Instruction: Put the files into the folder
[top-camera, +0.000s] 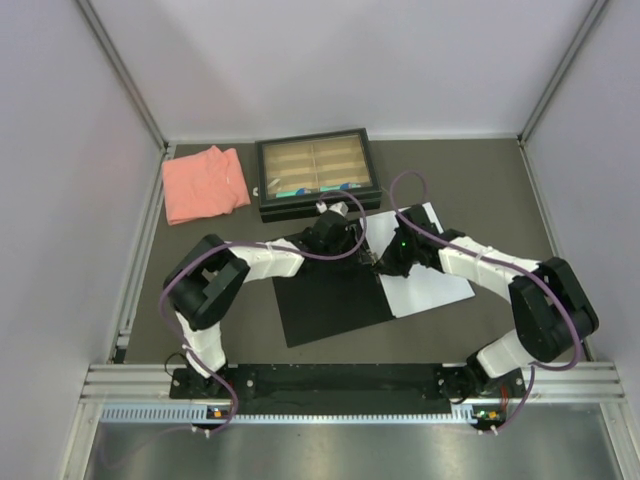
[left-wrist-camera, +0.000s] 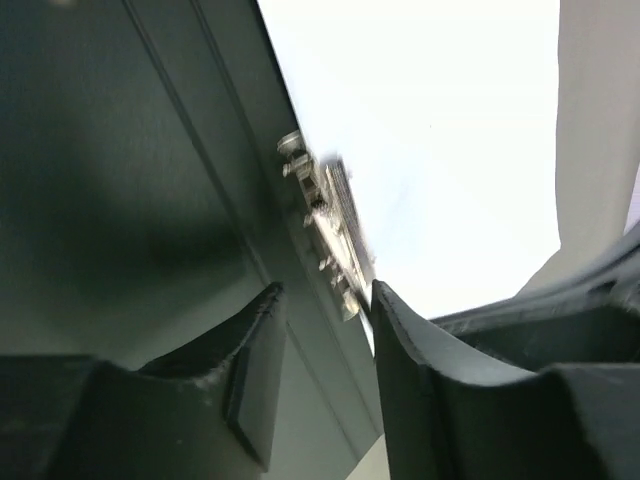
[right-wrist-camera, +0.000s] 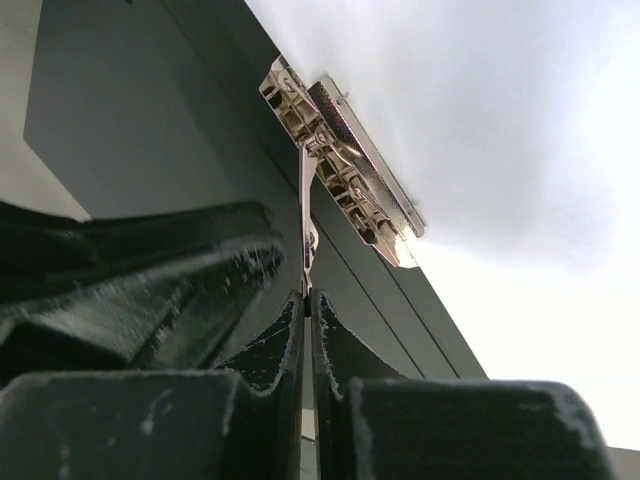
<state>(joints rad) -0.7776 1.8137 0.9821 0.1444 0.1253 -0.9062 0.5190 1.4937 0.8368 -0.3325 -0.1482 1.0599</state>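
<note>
Half done: files (top-camera: 430, 280) on open folder (top-camera: 325, 300).
Left gripper (left-wrist-camera: 325, 300): half spread.
Right gripper (right-wrist-camera: 307, 300): pinching clip lever (right-wrist-camera: 306, 200).
Remaining: clamping, closing.

The right gripper (right-wrist-camera: 306, 318) fills the frame from 5 to 7 o'clock, its two dark fingers (right-wrist-camera: 265, 345) pressed together with only a slit between them. A thin metal lever (right-wrist-camera: 306, 205) runs straight down into that slit, pinched at the fingertips. Its upper end joins a shiny metal clip (right-wrist-camera: 350, 165) lying aslant toward 12 o'clock on the folder (right-wrist-camera: 130, 130), whose matte black inside spreads toward 10 o'clock. A white sheet (right-wrist-camera: 520, 190) covers 1 to 4 o'clock, too blurred to read.
</note>
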